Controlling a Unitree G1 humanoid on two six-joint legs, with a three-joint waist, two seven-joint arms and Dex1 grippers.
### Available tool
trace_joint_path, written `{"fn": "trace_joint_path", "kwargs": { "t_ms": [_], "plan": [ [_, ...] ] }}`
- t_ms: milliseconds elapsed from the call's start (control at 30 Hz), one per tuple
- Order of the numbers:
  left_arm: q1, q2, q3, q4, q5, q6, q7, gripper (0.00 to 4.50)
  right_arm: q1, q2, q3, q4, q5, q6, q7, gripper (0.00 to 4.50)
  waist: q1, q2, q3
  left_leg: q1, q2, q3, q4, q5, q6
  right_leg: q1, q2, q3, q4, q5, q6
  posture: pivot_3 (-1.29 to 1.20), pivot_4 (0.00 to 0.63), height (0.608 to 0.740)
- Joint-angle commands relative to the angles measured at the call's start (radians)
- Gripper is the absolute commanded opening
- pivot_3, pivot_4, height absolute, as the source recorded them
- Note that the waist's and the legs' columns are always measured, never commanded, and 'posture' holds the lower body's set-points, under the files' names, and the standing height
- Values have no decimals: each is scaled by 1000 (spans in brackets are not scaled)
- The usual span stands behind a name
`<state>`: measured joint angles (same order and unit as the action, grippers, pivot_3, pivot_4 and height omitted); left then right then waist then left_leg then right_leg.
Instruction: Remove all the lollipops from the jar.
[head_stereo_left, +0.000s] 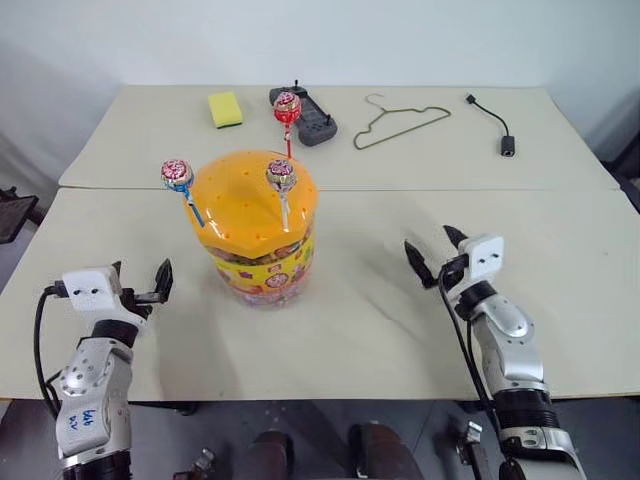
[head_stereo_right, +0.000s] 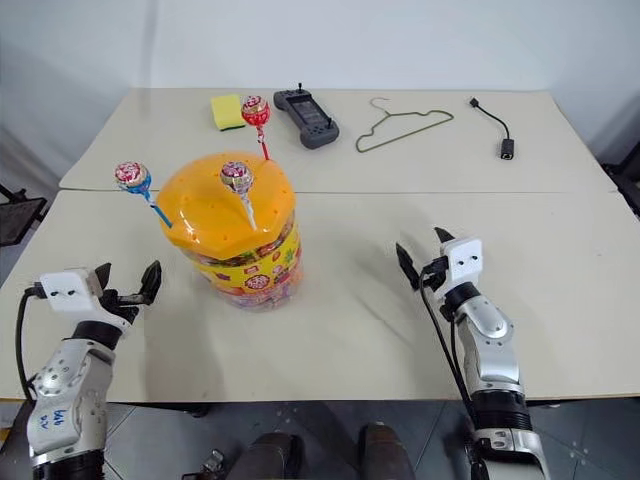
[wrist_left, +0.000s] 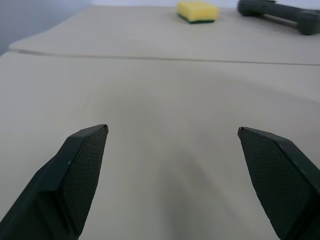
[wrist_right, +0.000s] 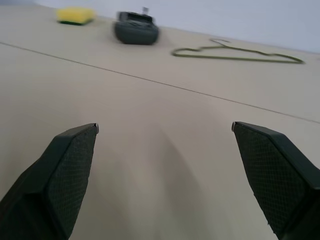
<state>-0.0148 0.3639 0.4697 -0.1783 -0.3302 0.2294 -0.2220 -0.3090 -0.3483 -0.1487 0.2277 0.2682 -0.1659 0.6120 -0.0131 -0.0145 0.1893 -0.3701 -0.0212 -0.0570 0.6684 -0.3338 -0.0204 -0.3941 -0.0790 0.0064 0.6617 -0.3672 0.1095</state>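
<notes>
The jar (head_stereo_left: 262, 268) stands at the table's middle left, a clear tub with a yellow-red label and a domed orange lid (head_stereo_left: 240, 205) dotted with holes. Three lollipops stick up from the lid: one on a blue stick (head_stereo_left: 177, 174) leaning out to the left, one on a white stick (head_stereo_left: 281, 175) near the middle, and one on a red stick (head_stereo_left: 287, 107) at the far edge. My left gripper (head_stereo_left: 142, 280) hovers open to the left of the jar, empty. Over the bare table right of the jar, my right gripper (head_stereo_left: 432, 245) is open and empty too.
Along the far side lie a yellow sponge (head_stereo_left: 225, 109), a black handheld controller (head_stereo_left: 305, 115), a wire hanger (head_stereo_left: 400, 125) and a black cable with a small adapter (head_stereo_left: 495, 125). A seam (head_stereo_left: 480, 189) runs across between the two tabletops.
</notes>
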Motion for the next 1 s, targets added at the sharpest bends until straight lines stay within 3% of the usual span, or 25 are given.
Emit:
{"fn": "trace_joint_path", "kwargs": {
  "t_ms": [33, 67, 233, 467, 567, 600, 667, 733, 833, 1000],
  "plan": [
    [-11, 65, 94, 25, -125, -17, -123, 4377, 27, -60, -46, -124, 163, 51, 151, 4494, 1, 0, 0, 0, 0, 0, 0, 0, 0, 0, 0, 0, 0, 0, 0, 0, 150, 740],
    [-19, 77, 116, 43, -168, -23, -161, 4377, 30, -69, -50, -142, 192, 81, 168, 4494, 2, 0, 0, 0, 0, 0, 0, 0, 0, 0, 0, 0, -1, 0, 0, 0, 150, 740],
    [-14, 365, 184, 149, -405, 138, -623, 4377, 72, -179, -114, -376, 431, 244, 290, 4494, -2, 1, 0, 0, 1, -2, -1, 0, 0, 1, 0, 0, -2, 0, -1, 0, 150, 740],
    [-193, 639, 204, 305, -589, 354, -923, 4377, 104, -224, -162, -687, 643, 364, 268, 4494, 1, 1, 1, 0, 1, -5, -2, 0, 0, 2, -1, -1, -3, 0, -1, 0, 150, 740],
    [-261, 687, 184, 303, -649, 450, -983, 4377, 125, -236, -159, -759, 685, 369, 324, 4494, 1, 1, 1, -1, 0, -5, -3, 0, 1, 2, -2, -2, -4, 0, -1, 0, 150, 740],
    [-310, 700, 157, 276, -696, 502, -1001, 4377, 162, -267, -105, -795, 630, 273, 521, 4494, 2, 1, 1, 0, 0, -5, -3, -1, 1, 2, -2, -1, -4, 0, -1, 0, 150, 740],
    [-367, 708, 127, 246, -742, 564, -1017, 4377, 206, -303, -38, -828, 559, 148, 762, 4494, 10, 1, 1, -1, 0, -6, -4, -1, 1, 2, -1, -3, -4, 0, -1, 0, 150, 740],
    [-417, 687, 56, 200, -733, 578, -1018, 4377, 118, -261, -29, -763, 598, 195, 660, 4494, 7, 1, 1, -1, 0, -6, -3, -1, 1, 2, 0, -3, -2, 0, -1, 0, 150, 740],
    [-469, 662, -62, 154, -635, 500, -1048, 4377, 0, -222, 5, -688, 610, 218, 647, 4494, -11, 1, 1, 0, -2, -3, 1, 0, 3, 3, -3, 0, -3, 1, 1, 0, 150, 740],
    [-560, 612, -115, 157, -644, 499, -1055, 4377, -32, -206, -3, -680, 628, 271, 583, 4494, -13, 1, 1, -1, 1, -6, -2, 2, -1, 1, 0, -3, -1, 1, -1, 0, 150, 740]
  ]
}}
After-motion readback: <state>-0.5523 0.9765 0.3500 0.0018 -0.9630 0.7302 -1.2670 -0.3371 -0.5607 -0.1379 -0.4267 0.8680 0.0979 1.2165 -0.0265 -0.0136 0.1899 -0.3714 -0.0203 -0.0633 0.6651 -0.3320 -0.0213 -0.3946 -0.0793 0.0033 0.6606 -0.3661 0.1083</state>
